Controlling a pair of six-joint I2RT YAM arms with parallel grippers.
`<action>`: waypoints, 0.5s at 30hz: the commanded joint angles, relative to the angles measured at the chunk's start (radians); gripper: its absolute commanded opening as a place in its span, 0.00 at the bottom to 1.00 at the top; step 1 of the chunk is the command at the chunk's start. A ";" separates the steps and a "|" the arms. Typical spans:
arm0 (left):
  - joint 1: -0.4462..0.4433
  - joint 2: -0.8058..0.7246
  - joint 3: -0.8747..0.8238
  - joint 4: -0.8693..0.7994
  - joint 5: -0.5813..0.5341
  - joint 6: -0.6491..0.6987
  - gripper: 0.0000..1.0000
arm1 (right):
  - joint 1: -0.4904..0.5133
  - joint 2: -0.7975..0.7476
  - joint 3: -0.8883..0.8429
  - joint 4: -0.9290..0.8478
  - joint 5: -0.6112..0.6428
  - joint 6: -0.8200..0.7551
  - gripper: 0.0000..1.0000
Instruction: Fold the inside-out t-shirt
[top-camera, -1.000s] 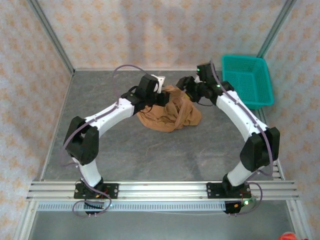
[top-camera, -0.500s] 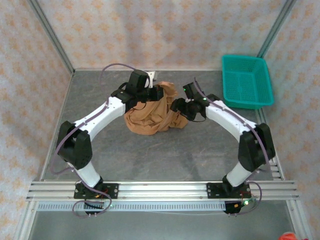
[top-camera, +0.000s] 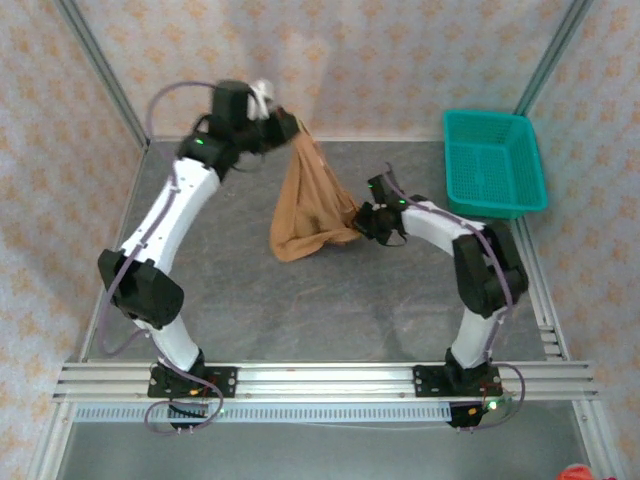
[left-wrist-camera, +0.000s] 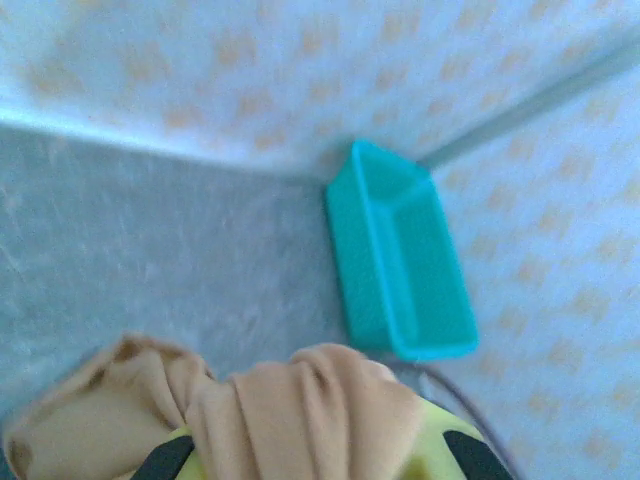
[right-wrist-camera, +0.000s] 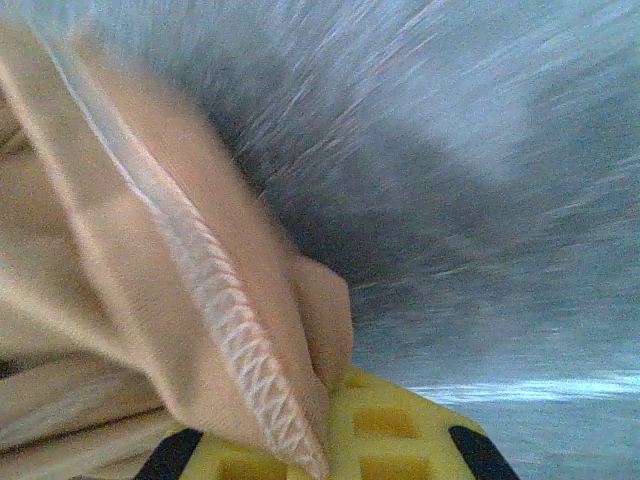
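Note:
The inside-out t-shirt (top-camera: 310, 205) is tan cloth, hanging in a bunched drape above the grey table. My left gripper (top-camera: 275, 122) is raised high at the back left and is shut on the shirt's top. In the left wrist view the tan cloth (left-wrist-camera: 300, 410) is bunched over the yellow fingers. My right gripper (top-camera: 358, 220) sits low at the shirt's right edge and is shut on it. The right wrist view shows a stitched seam of the shirt (right-wrist-camera: 215, 300) pinched against a yellow finger (right-wrist-camera: 400, 435).
A teal mesh basket (top-camera: 493, 160) stands at the back right of the table, also seen in the left wrist view (left-wrist-camera: 400, 265). Patterned walls close in the back and sides. Bare grey table (top-camera: 300, 300) lies in front of the shirt.
The left arm has swung up and back to the left, lifting the shirt off the table into a hanging drape. The right gripper moved to the shirt's right edge and shut on it.

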 joint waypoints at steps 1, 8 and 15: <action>0.089 -0.019 0.154 0.019 0.024 -0.111 0.00 | -0.097 -0.085 -0.136 -0.041 0.061 -0.024 0.00; 0.077 -0.131 -0.207 0.297 0.112 -0.226 0.00 | -0.112 -0.100 -0.214 -0.021 0.042 -0.034 0.00; -0.003 -0.207 -0.573 0.463 0.179 -0.192 0.00 | -0.082 -0.204 -0.139 -0.164 0.145 -0.072 0.59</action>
